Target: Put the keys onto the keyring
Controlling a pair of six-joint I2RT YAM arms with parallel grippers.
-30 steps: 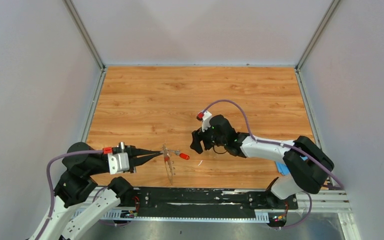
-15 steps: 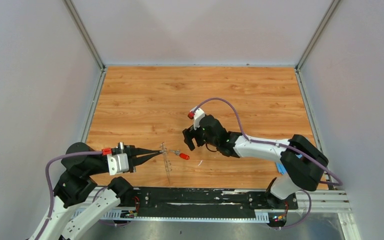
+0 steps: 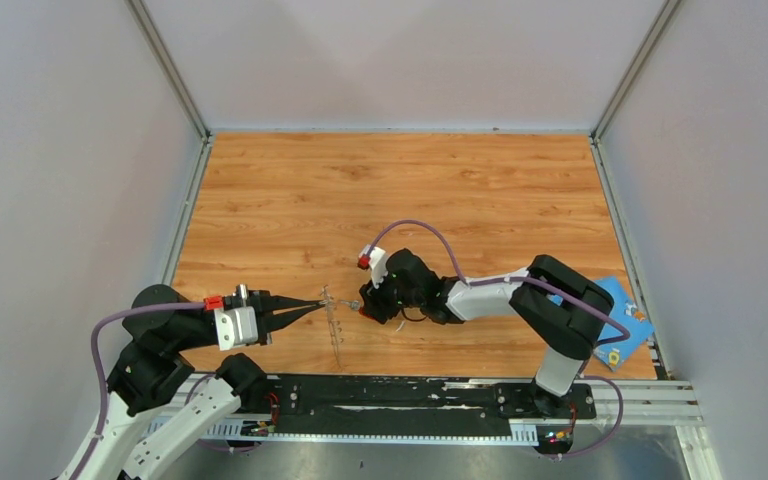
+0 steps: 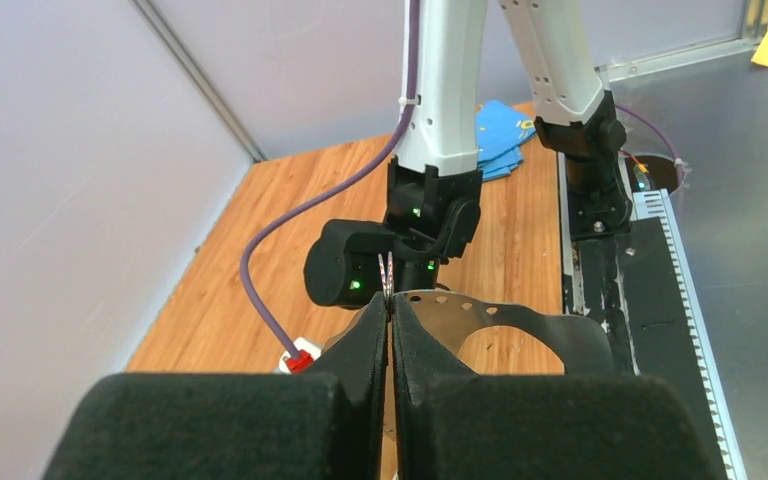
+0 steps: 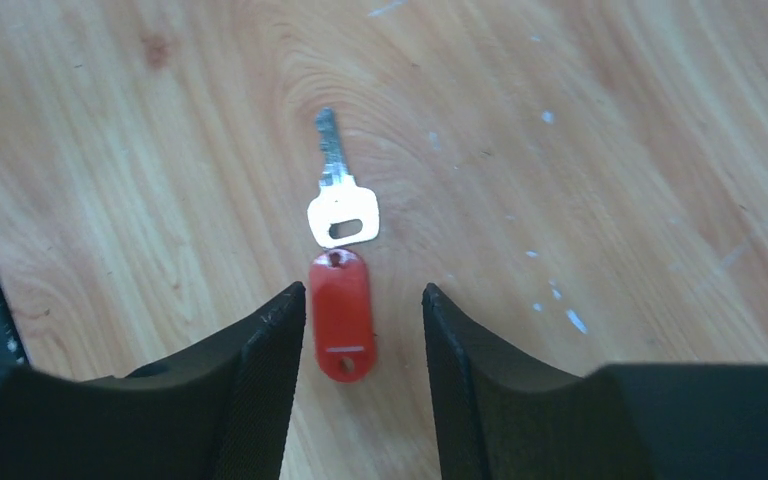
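Observation:
In the right wrist view one of the keys lies flat on the wood, a small metal key [image 5: 340, 200] with a red plastic tag [image 5: 340, 315]. My right gripper [image 5: 362, 290] is open and straddles the tag. The left finger [image 5: 270, 350] is close to it, and the right finger stands apart. From above, my right gripper [image 3: 368, 308] covers the tag, and only the metal blade [image 3: 354, 303] shows. My left gripper [image 3: 320, 303] is shut on the keyring [image 3: 336, 325], holding it upright just left of the key. In the left wrist view, the keyring's grey band [image 4: 522, 315] curves right from the shut left gripper [image 4: 390, 300].
A blue cloth [image 3: 615, 320] with a yellow patch lies at the table's right edge beside the right arm's base. A black rail [image 3: 400, 392] runs along the near edge. Metal frame posts and grey walls bound the wooden table [image 3: 400, 190].
My right arm has swung left and down onto the red-tagged key, and its jaws have narrowed around the tag. The blue cloth is now uncovered. The left arm and keyring have not moved.

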